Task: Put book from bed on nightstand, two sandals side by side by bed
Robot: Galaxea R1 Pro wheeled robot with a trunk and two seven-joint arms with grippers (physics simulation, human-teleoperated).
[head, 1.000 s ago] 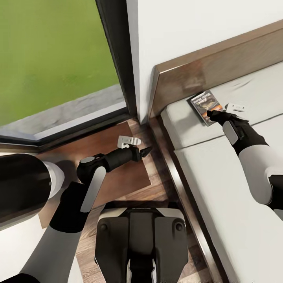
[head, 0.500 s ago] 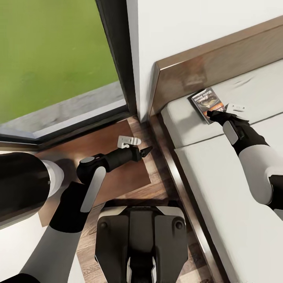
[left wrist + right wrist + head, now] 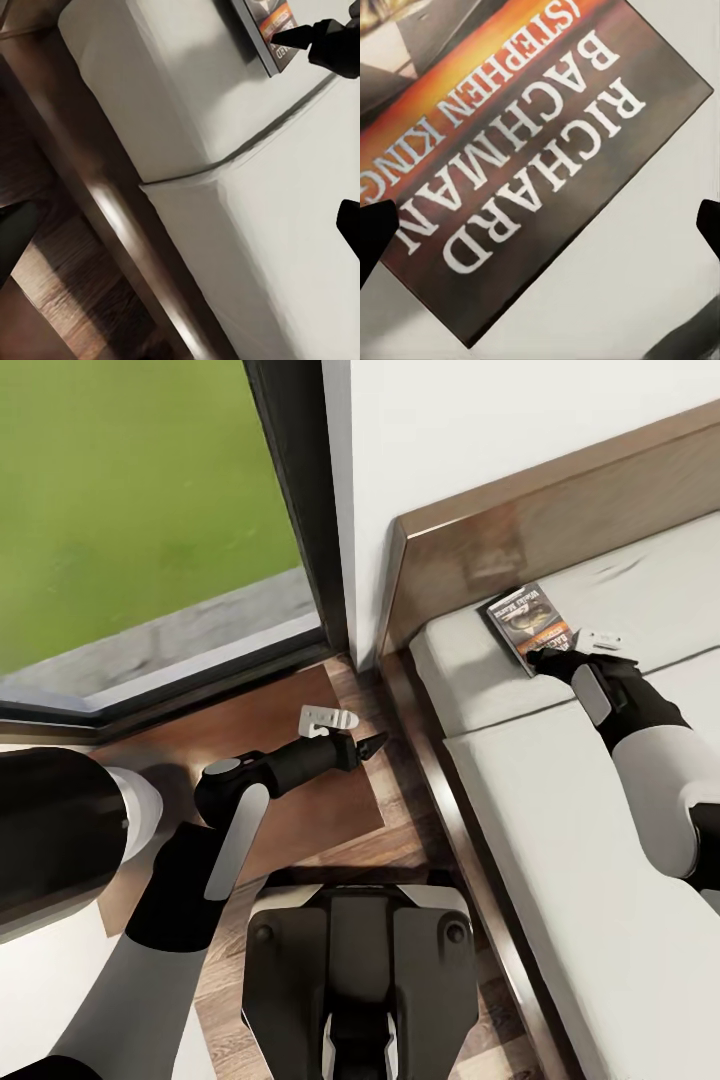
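Note:
The book (image 3: 526, 620) lies flat on the bed's grey mattress (image 3: 560, 840), close to the brown headboard (image 3: 520, 545). White lettering and an orange band fill its cover (image 3: 532, 150) in the right wrist view. My right gripper (image 3: 562, 650) is open and low over the book's near end, a fingertip (image 3: 371, 240) on either side of the cover. My left gripper (image 3: 360, 732) is open above the dark-brown nightstand (image 3: 250, 722), holding nothing. The left wrist view looks across to the book (image 3: 268, 26) and the right gripper's finger (image 3: 300, 35). The sandals are out of view.
The bed's wooden side rail (image 3: 450, 810) runs between the nightstand and the mattress. A tall dark-framed window (image 3: 290, 510) showing grass stands behind the nightstand, next to a white wall (image 3: 480, 430). My base (image 3: 358, 980) stands on the plank floor.
My right gripper has drawn back a little toward the book's near end. The left arm has not moved.

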